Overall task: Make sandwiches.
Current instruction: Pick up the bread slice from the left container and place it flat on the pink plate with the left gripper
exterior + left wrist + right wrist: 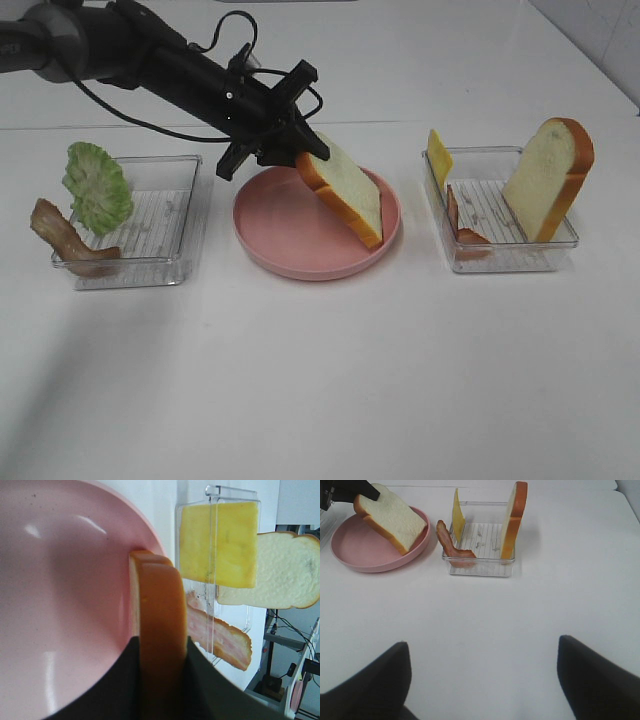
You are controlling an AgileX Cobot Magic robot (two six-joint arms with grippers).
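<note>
Gripping a bread slice point(345, 190) by its far-left top edge, the left gripper point(300, 152) holds it slanting down toward the near right, low corner at the pink plate's point(285, 262) right rim. The left tray point(195, 215) and right tray point(500, 262) stand apart from the plate, with bare table point(330, 390) nearer.

Left wrist view: the crust is edge-on, clamped from both sides.

Right wrist view: the right gripper point(484, 677) is spread wide and empty over open table.

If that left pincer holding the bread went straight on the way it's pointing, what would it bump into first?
Probably the pink plate: the left pincer slants down toward it, so its gripped bread slice would press into it first.
</note>
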